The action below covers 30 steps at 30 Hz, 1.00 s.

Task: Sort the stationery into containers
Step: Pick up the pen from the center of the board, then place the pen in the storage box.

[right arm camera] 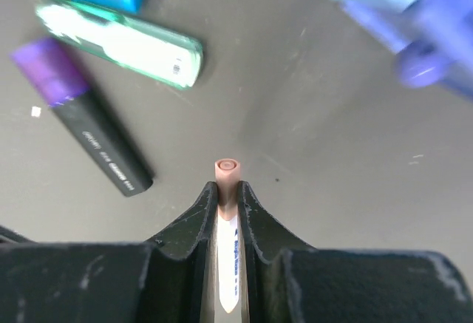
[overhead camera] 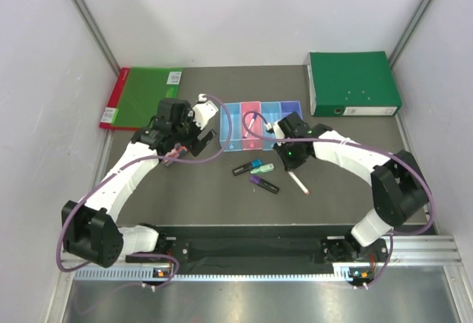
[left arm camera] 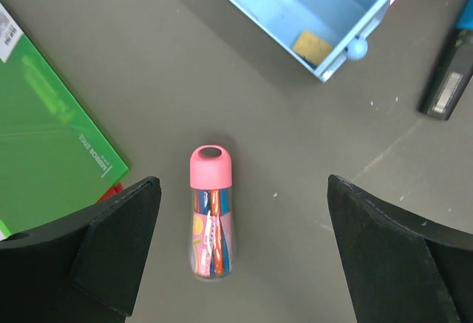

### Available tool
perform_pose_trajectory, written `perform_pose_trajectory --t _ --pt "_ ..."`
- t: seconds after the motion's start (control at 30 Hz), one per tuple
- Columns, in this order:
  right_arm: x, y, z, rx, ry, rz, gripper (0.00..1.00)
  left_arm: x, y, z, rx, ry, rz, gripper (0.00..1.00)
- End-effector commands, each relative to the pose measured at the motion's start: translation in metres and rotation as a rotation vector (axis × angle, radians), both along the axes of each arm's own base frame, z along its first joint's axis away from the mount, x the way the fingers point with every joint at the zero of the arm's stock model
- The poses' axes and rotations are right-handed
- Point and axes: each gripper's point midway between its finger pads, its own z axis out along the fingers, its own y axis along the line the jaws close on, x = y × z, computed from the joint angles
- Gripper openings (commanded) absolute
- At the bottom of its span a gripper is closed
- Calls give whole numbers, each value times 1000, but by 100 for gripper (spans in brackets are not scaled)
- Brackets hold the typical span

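Note:
The four joined bins (overhead camera: 270,114) stand mid-table; a pen (overhead camera: 251,126) lies in the pink one. My left gripper (overhead camera: 179,148) is open, low over a stubby pink-capped piece (left arm camera: 212,219) that lies between its fingers (left arm camera: 126,242), untouched. The light blue bin (left arm camera: 295,5) is just beyond. My right gripper (right arm camera: 228,186) is shut on a white pen with a pink end (right arm camera: 228,171), above the table south of the bins. A black-blue marker (overhead camera: 242,168), mint marker (overhead camera: 262,168) and purple-black marker (overhead camera: 264,183) lie on the table.
A flat green folder (overhead camera: 144,95) lies at the back left, close to my left gripper, and shows in the left wrist view (left arm camera: 44,138). A dark green binder (overhead camera: 353,83) lies at the back right. White walls enclose the table.

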Motion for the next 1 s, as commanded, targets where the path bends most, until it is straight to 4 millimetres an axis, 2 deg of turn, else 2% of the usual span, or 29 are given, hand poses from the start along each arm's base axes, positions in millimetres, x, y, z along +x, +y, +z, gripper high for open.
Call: perform_pose_trajectory --t 0.0,0.07,0.1,0.17,0.2,0.27,0.37,0.43,0.47,0.57,0.63,0.67,0.97 --pt "28 20 70 78 -177 52 0 -8 10 -3 33 -4 -17 99" --pt "36 26 87 101 -219 64 0 -12 18 -13 54 27 -13 99" --pt "46 32 105 125 -260 65 0 -16 22 -20 66 46 -15 99" --pt "56 39 122 148 -305 70 0 -20 31 -30 85 71 -11 99" --pt "67 46 143 175 -355 69 0 -23 34 -35 96 84 -14 99" --pt "85 57 168 209 -418 64 0 -23 47 -46 125 108 -7 99" --pt "111 72 193 254 -492 57 0 -21 67 -58 143 150 22 99" --pt "124 77 203 272 -518 44 0 -19 77 -63 161 175 35 99" --pt "139 82 209 273 -550 25 0 -16 85 -67 164 195 52 99" --pt "160 100 212 303 -565 16 0 -15 100 -72 146 225 53 99" --pt "169 108 208 316 -558 6 0 -15 104 -75 142 233 21 99" --pt "179 116 203 319 -554 6 0 -15 113 -79 134 246 37 99" --pt "227 151 174 339 -556 -13 0 -19 127 -101 106 322 4 99"
